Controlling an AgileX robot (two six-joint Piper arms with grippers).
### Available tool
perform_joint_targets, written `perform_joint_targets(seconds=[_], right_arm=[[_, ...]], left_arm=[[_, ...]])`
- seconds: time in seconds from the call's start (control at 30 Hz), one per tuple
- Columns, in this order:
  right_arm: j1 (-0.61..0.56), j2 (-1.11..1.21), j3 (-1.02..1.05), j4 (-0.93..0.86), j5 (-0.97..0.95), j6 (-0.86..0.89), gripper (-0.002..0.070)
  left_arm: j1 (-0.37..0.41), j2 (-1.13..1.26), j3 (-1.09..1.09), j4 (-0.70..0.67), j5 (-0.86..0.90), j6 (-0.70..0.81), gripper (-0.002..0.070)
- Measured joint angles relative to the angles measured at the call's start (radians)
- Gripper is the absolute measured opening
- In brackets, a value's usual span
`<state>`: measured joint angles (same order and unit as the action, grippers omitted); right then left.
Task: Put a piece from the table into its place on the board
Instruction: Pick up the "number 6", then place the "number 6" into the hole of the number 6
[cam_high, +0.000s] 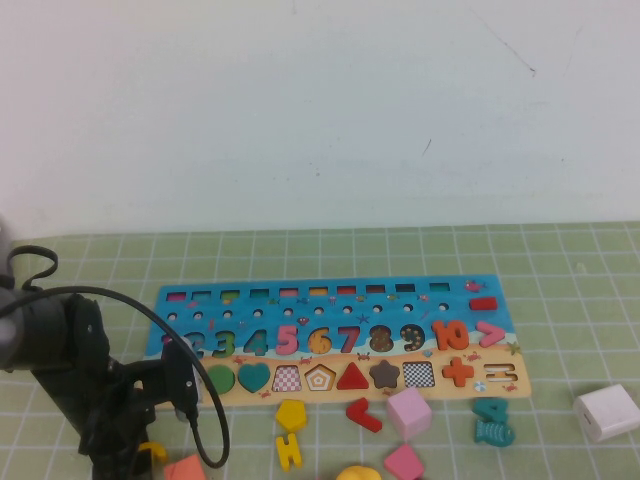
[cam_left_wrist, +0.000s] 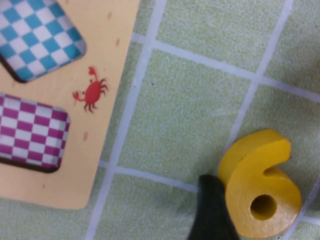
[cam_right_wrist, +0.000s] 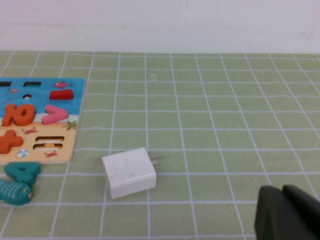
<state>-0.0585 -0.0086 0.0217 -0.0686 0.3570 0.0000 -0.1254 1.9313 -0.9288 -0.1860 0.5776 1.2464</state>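
Note:
The piece (cam_left_wrist: 260, 192), a bright-yellow numeral 6, lies on the green grid table (cam_left_wrist: 200, 110) just off the corner of the board (cam_left_wrist: 107, 100). My left gripper (cam_left_wrist: 260, 200) is down over it. One dark finger (cam_left_wrist: 212, 210) presses against its side, and the other finger is out of frame. In the high view the piece (cam_high: 150, 452) shows as a yellow bit under the left gripper (cam_high: 150, 460) at the front left, below the board (cam_high: 330, 290). My right gripper (cam_right_wrist: 287, 212) hangs shut and empty over bare mat.
Loose pieces lie in front of the board: a yellow pentagon (cam_high: 291, 413), a yellow H-like piece (cam_high: 289, 451), a red piece (cam_high: 364, 413), a pink cube (cam_high: 409, 412) and a teal fish (cam_high: 494, 432). A white block (cam_high: 607, 412) sits at the right.

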Motion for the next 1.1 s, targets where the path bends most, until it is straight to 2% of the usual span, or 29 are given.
perform_joint_targets(seconds=[0.1, 0.2, 0.53, 0.7, 0.93, 1.1], right_arm=[[0.000, 0.000, 0.000, 0.000, 0.000, 0.000, -0.0001], [0.000, 0.000, 0.000, 0.000, 0.000, 0.000, -0.0001], [0.000, 0.000, 0.000, 0.000, 0.000, 0.000, -0.0001], [0.000, 0.000, 0.000, 0.000, 0.000, 0.000, -0.0001], [0.000, 0.000, 0.000, 0.000, 0.000, 0.000, -0.0001], [0.000, 0.000, 0.000, 0.000, 0.000, 0.000, -0.0001]], left_arm=[[0.000, 0.000, 0.000, 0.002, 0.000, -0.019, 0.0365], [0.000, 0.000, 0.000, 0.002, 0.000, -0.057, 0.0258], [0.000, -0.019, -0.005, 0.002, 0.042, -0.199, 0.0260], [0.000, -0.086, -0.116, -0.008, 0.154, -0.365, 0.0260], [0.000, -0.101, -0.359, -0.215, 0.424, -0.416, 0.0260], [-0.018, -0.104, -0.465, -0.387, 0.488, -0.345, 0.0260]])
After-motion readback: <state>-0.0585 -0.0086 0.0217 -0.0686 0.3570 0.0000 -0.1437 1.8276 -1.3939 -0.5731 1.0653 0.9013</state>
